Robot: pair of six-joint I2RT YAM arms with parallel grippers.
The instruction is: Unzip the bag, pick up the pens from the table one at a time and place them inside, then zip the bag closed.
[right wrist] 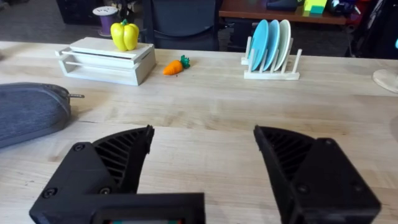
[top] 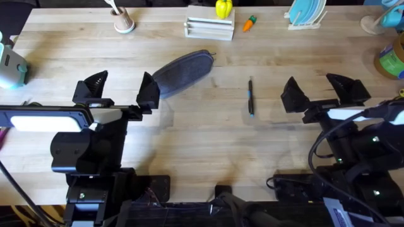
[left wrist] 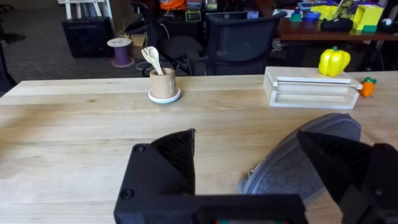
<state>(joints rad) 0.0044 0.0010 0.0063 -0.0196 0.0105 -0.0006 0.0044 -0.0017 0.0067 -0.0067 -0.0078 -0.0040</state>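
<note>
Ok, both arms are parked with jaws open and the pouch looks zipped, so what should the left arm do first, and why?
Probably ease the left gripper toward the grey-blue fabric pouch to steady its near end. The pouch lies closed beside that gripper, its small pull tab sits at the far end, and the thin dark pen still lies on the wooden table.

The tabletop [top: 189,126] is pale wood with lines and grain, smooth and a little shiny. The bag [top: 182,72] is soft grey-blue cloth, fuzzy and not shiny, with a small metal pull [right wrist: 76,96] at its end. The pen [top: 250,97] looks like hard smooth plastic. The left pincer [left wrist: 273,177] and right pincer [right wrist: 202,165] are dull black plastic with ribbed sides. The yellow pepper [left wrist: 334,61] is shiny. The plates [right wrist: 270,45] look smooth and glossy.
</note>
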